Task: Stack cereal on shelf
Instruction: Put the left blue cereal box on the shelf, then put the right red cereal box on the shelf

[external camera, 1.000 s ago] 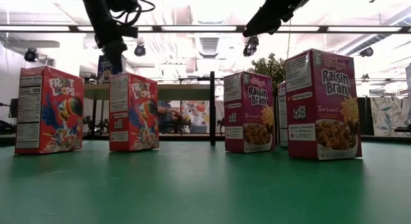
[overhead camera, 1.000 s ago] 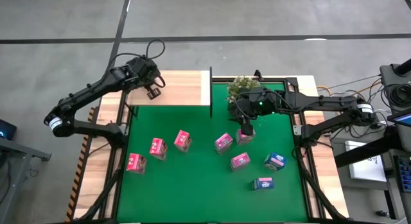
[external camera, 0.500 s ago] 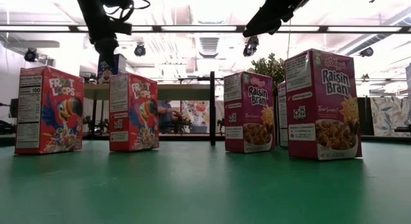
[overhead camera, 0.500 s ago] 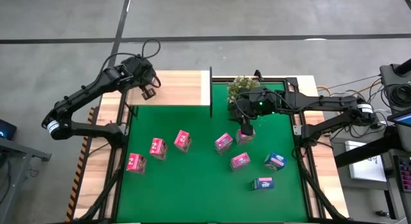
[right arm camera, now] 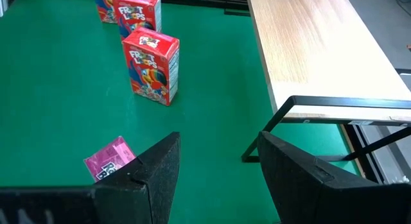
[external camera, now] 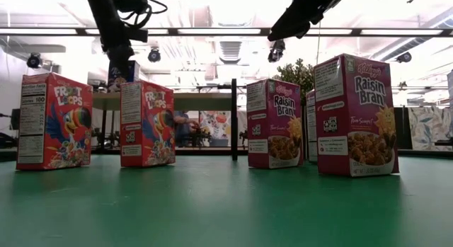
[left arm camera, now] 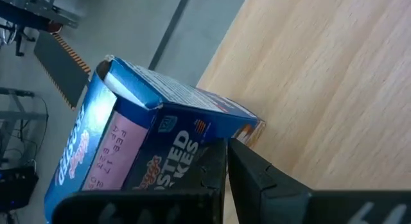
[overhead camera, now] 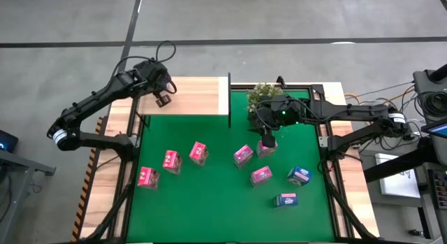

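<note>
Green mat [overhead camera: 223,195] unchanged since a second ago. Left gripper [overhead camera: 165,98] has shifted slightly over the shelf [overhead camera: 195,96], shut and empty beside a blue cereal box [left arm camera: 148,153] — standing on the board. Pink boxes [overhead camera: 199,152] stand rightward; right gripper [overhead camera: 267,141], fingers spread, hovers near the plant [overhead camera: 262,92].

Grey concrete floor [overhead camera: 293,20], bright ceiling lights [external camera: 233,13] overhead.

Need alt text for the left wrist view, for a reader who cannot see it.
The left gripper is shut and empty beside a blue Frosted Flakes cereal box, resting on the pale wooden shelf board. The box's top flap shows a date stamp, and grey floor lies beyond the board's edge.
</note>
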`<action>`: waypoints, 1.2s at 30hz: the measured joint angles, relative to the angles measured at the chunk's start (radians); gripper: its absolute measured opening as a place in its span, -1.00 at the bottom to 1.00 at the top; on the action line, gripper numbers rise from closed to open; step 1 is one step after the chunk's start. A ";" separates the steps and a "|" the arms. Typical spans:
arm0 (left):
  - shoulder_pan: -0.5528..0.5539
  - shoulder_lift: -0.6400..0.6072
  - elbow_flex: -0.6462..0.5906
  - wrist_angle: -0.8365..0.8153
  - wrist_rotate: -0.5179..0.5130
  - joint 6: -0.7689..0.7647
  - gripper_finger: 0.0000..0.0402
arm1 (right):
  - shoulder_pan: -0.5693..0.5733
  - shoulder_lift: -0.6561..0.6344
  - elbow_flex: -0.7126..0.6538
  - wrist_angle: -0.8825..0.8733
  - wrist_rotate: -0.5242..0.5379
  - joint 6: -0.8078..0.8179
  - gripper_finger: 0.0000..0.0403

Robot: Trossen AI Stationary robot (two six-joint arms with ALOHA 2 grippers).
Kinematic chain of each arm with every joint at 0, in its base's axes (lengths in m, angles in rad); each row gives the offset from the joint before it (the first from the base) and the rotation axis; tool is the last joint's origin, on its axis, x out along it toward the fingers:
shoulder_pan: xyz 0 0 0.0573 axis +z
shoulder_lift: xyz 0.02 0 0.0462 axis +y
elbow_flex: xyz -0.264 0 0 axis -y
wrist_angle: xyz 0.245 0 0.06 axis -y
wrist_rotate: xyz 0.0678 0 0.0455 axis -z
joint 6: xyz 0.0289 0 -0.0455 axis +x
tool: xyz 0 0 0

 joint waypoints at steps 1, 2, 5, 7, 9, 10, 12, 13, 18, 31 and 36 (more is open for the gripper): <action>0.000 0.000 0.000 -0.002 0.000 -0.004 -1.00 | 0.000 0.000 0.000 0.000 0.000 0.000 -0.03; 0.000 -0.001 0.000 -0.011 0.000 -0.008 -1.00 | 0.000 0.000 0.000 0.000 0.000 0.000 -0.03; 0.000 -0.012 0.000 -0.062 0.001 -0.022 -1.00 | 0.000 0.000 0.000 0.000 0.000 0.004 -0.03; 0.000 -0.022 0.000 -0.090 0.001 -0.032 -1.00 | 0.000 0.000 -0.001 -0.001 0.000 0.004 -0.03; 0.003 -0.030 -0.001 -0.097 0.000 -0.037 -1.00 | 0.000 0.000 -0.002 -0.001 0.000 0.011 -0.03; 0.004 -0.033 -0.002 -0.098 0.000 -0.038 -1.00 | 0.000 0.000 -0.002 0.000 0.000 0.012 -0.03; 0.005 -0.034 -0.002 -0.095 -0.018 -0.035 -1.00 | 0.000 0.000 -0.002 -0.001 0.000 0.011 -0.03; 0.006 -0.034 -0.002 -0.094 -0.037 -0.030 -1.00 | 0.000 0.000 -0.002 -0.001 0.000 0.011 -0.03; 0.011 -0.031 -0.002 -0.088 -0.067 -0.019 -1.00 | 0.000 0.000 -0.002 -0.001 0.000 0.011 -0.03; -0.074 -0.095 -0.002 -0.084 0.055 -0.149 -1.00 | 0.031 0.003 0.006 0.026 -0.007 0.004 -0.03; -0.262 -0.192 -0.021 -0.016 0.115 -0.310 -1.00 | 0.066 0.038 0.007 0.134 -0.009 -0.031 -0.03</action>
